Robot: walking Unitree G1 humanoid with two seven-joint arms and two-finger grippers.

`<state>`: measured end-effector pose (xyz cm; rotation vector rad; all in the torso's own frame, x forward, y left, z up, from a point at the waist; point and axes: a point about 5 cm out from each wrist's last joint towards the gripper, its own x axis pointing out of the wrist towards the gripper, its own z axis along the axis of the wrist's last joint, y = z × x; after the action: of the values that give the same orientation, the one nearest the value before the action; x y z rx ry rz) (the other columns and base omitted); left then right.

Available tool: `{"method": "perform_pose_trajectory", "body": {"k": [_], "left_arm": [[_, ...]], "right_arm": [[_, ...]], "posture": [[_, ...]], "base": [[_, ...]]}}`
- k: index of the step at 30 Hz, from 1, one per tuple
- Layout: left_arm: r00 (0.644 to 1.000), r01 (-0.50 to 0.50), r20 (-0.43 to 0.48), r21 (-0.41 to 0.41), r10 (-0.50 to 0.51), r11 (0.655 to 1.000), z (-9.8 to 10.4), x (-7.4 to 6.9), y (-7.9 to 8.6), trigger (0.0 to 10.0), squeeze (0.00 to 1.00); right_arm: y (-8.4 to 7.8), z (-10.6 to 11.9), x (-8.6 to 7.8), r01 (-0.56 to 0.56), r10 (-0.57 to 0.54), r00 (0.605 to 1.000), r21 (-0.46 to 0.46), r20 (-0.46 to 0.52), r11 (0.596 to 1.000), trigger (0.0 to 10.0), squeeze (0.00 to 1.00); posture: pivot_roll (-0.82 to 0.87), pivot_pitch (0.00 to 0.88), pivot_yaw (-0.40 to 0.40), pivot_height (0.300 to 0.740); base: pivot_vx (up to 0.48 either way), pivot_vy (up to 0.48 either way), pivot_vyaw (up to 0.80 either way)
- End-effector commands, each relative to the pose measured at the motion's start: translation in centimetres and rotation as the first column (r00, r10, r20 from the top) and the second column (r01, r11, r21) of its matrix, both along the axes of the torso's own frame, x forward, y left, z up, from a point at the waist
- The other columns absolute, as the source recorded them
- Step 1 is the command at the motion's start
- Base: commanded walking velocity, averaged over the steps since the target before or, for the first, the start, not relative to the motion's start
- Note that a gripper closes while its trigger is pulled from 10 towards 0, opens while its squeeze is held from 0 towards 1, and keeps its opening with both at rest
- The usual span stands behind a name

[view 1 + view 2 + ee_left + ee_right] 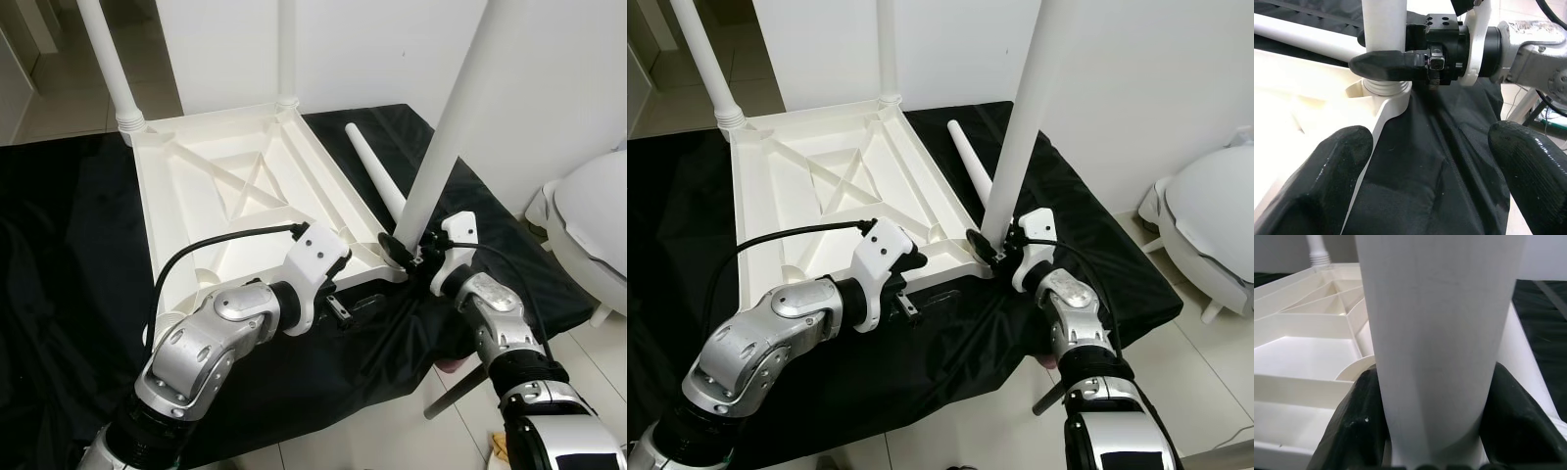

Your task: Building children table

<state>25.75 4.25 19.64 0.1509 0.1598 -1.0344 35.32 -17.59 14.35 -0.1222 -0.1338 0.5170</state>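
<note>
Table leg (pixel 446 137) stands upright at the near right corner socket (pixel 395 257) of the upturned tabletop (pixel 235 186), w/ the right gripper (pixel 407 257) clamped round its base, fingers on either side just above the threaded collar. Looks like the screw-in step: best to keep the leg plumb, twist w/o leaning, or the thread could cross. Left gripper (pixel 1430 171) hovers spread wide beside the near edge of the top, holding nothing; probably should steady the frame vs. sliding on the black cloth (pixel 69 294). Two far legs (pixel 110 64) already seated. Spare leg (pixel 374 171) lies on the cloth just beside the working corner, close enough to get knocked. White stool (pixel 588 230) sits off right, well apart.
</note>
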Motion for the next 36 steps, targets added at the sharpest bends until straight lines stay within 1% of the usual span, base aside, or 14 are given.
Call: {"method": "perform_pose_trajectory", "body": {"k": [1, 4, 5, 12, 15, 17, 19, 20, 23, 24, 26, 32, 33, 36], "left_arm": [[1.0, -0.007, -0.01, 0.001, 0.007, 1.0, -0.2, -0.2, 0.0, 10.0, 0.0], [1.0, -0.006, -0.01, 0.002, 0.006, 1.0, -0.2, -0.2, 0.0, 10.0, 0.0], [1.0, -0.004, -0.01, 0.003, 0.005, 1.0, -0.1, -0.2, 0.0, 10.0, 0.0], [1.0, -0.001, -0.011, 0.004, 0.001, 1.0, -0.1, -0.2, 0.0, 10.0, 0.0], [1.0, 0.003, -0.013, 0.005, -0.003, 1.0, -0.2, -0.2, 0.0, 10.0, 0.0], [1.0, 0.003, -0.013, 0.005, -0.003, 1.0, -0.2, -0.2, 0.0, 10.0, 0.0], [1.0, 0.005, -0.013, 0.005, -0.005, 1.0, -0.2, -0.2, 0.0, 10.0, 0.0], [1.0, 0.006, -0.013, 0.005, -0.006, 1.0, -0.1, -0.2, 0.0, 10.0, 0.0], [1.0, 0.006, -0.013, 0.005, -0.006, 1.0, -0.1, -0.2, 0.0, 10.0, 0.0], [1.0, 0.006, -0.013, 0.006, -0.006, 1.0, -0.1, -0.3, 0.0, 10.0, 0.0], [1.0, 0.003, -0.013, 0.007, -0.003, 1.0, -0.1, -0.3, 0.0, 10.0, 0.0], [1.0, 0.002, -0.014, 0.008, -0.001, 1.0, -0.1, -0.3, 0.0, 10.0, 0.0], [1.0, 0.0, -0.013, 0.008, 0.0, 1.0, -0.1, -0.2, 0.0, 10.0, 0.0], [1.0, -0.001, -0.013, 0.007, 0.001, 1.0, -0.1, -0.2, 0.0, 10.0, 0.0]], "right_arm": [[0.9, -0.8, -0.3, 0.034, -0.034, 0.999, -0.01, -0.03, 0.999, 10.0, 0.0], [1.8, -0.4, -0.3, 0.063, -0.063, 0.998, 0.013, -0.017, 0.998, 10.0, 0.0], [3.2, 0.7, -0.2, 0.141, -0.141, 0.99, 0.085, -0.002, 0.986, 10.0, 0.0], [4.3, 1.5, 0.0, 0.226, -0.228, 0.974, 0.145, -0.002, 0.963, 10.0, 0.0], [5.6, 2.2, 0.1, 0.382, -0.389, 0.921, 0.228, -0.017, 0.895, 10.0, 0.0], [5.6, 2.2, 0.1, 0.382, -0.389, 0.921, 0.228, -0.017, 0.895, 10.0, 0.0], [5.9, 2.2, 0.1, 0.422, -0.43, 0.903, 0.245, -0.025, 0.873, 10.0, 0.0], [6.2, 2.1, 0.0, 0.479, -0.486, 0.873, 0.256, -0.043, 0.84, 10.0, 0.0], [6.2, 2.1, 0.0, 0.479, -0.486, 0.873, 0.256, -0.043, 0.84, 10.0, 0.0], [6.6, 1.8, -0.1, 0.508, -0.509, 0.858, 0.259, -0.067, 0.821, 10.0, 0.0], [7.4, 1.7, -0.3, 0.514, -0.509, 0.856, 0.249, -0.09, 0.821, 10.0, 0.0], [7.5, 1.8, -0.4, 0.5, -0.495, 0.865, 0.248, -0.085, 0.83, 10.0, 0.0], [7.2, 2.0, -0.5, 0.487, -0.487, 0.871, 0.26, -0.072, 0.833, 10.0, 1.0], [6.8, 2.2, -0.5, 0.479, -0.483, 0.874, 0.259, -0.052, 0.839, 10.0, 1.0]], "posture": [[-0.02, 0.098, 0.005, 0.74], [-0.02, 0.098, 0.006, 0.74], [-0.03, 0.1, 0.01, 0.74], [-0.03, 0.101, 0.012, 0.74], [-0.03, 0.104, 0.018, 0.74], [-0.03, 0.104, 0.018, 0.74], [-0.03, 0.104, 0.018, 0.74], [-0.02, 0.102, 0.018, 0.74], [-0.02, 0.102, 0.018, 0.74], [-0.02, 0.101, 0.018, 0.74], [-0.02, 0.1, 0.016, 0.74], [-0.02, 0.099, 0.016, 0.74], [-0.02, 0.098, 0.015, 0.74], [-0.02, 0.097, 0.013, 0.74]], "base": [[0.0, 0.0, 0.0], [0.0, 0.0, 0.0], [0.0, 0.0, 0.0], [0.0, 0.0, 0.0], [0.0, 0.0, 0.0], [0.0, 0.0, 0.0], [0.0, 0.0, 0.0], [0.0, 0.0, 0.0], [0.0, 0.0, 0.0], [0.0, 0.0, 0.0], [0.0, 0.0, 0.0], [0.0, 0.0, 0.0], [0.0, 0.0, 0.0], [0.0, 0.0, 0.0]]}}
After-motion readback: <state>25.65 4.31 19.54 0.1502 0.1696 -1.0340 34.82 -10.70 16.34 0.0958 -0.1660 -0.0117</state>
